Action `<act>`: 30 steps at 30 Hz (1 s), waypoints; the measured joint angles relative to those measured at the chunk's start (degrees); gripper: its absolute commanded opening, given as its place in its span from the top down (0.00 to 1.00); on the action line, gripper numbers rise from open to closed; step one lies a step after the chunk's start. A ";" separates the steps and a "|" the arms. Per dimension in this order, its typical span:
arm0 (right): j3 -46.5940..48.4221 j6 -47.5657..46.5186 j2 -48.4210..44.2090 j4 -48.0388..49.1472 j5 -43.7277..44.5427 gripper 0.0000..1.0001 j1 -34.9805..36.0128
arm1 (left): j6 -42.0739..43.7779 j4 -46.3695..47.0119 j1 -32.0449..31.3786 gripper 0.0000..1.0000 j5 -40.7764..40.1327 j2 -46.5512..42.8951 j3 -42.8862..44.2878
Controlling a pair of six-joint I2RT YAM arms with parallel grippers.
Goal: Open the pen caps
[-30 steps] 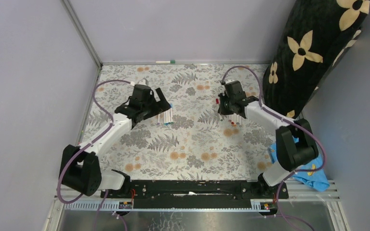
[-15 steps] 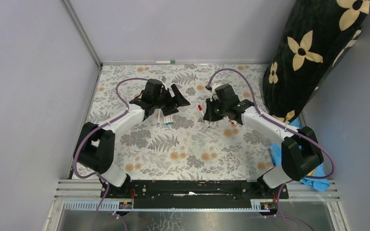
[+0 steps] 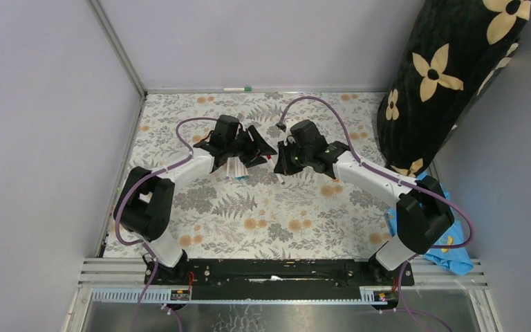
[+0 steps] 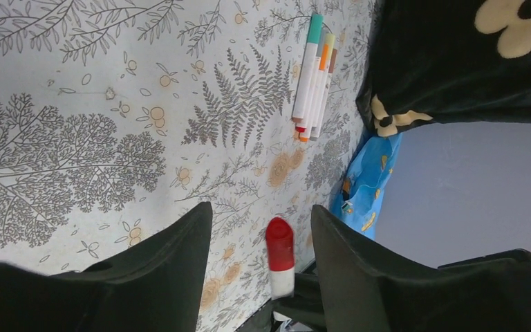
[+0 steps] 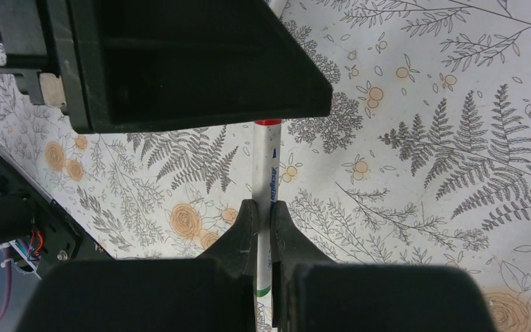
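Above the table (image 3: 276, 228), your two hands face each other closely. Your left hand (image 4: 261, 211) stands spread. Your right hand (image 5: 263, 205) pinches the white pen (image 5: 268, 166) by its barrel, well behind the red cap (image 4: 279, 242). That cap sits between the left fingers, touching neither. The step in hand looks like seizing the cap. Next, I judge, you close the left fingers squarely on it, then pull straight along the pen, away from the right hand.
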 measured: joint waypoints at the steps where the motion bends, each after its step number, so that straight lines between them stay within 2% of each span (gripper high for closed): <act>1: 0.24 0.11 0.31 0.02 0.00 1.00 0.17 | -0.52 0.17 0.00 0.46 0.11 0.13 0.11; 5: 0.52 0.55 1.07 0.00 0.02 1.00 0.52 | -2.12 1.53 0.00 0.60 0.55 0.50 0.42; 10: 0.76 0.68 1.33 0.02 0.24 1.00 0.52 | -2.75 2.49 0.00 0.64 0.96 0.81 0.48; 14: 1.16 0.79 1.81 0.24 0.31 1.00 0.52 | -2.99 2.56 0.00 0.72 1.01 0.87 0.48; 17: 1.36 0.94 2.14 0.39 0.33 1.00 0.52 | -3.13 2.51 0.02 0.82 0.94 0.87 0.48; 20: 1.38 1.01 2.14 0.46 0.44 1.00 0.52 | -3.02 2.58 0.07 1.00 0.94 0.87 0.48; 24: 1.38 1.14 2.14 0.48 0.57 0.99 0.52 | -3.28 2.93 0.04 1.00 1.01 0.87 0.46; 27: 1.36 1.20 2.14 0.46 0.63 0.83 0.52 | -3.39 3.19 0.04 1.00 0.94 0.83 0.13; 30: 1.27 1.77 2.14 0.85 0.61 0.78 0.52 | -3.67 3.30 0.07 1.00 0.70 0.70 0.04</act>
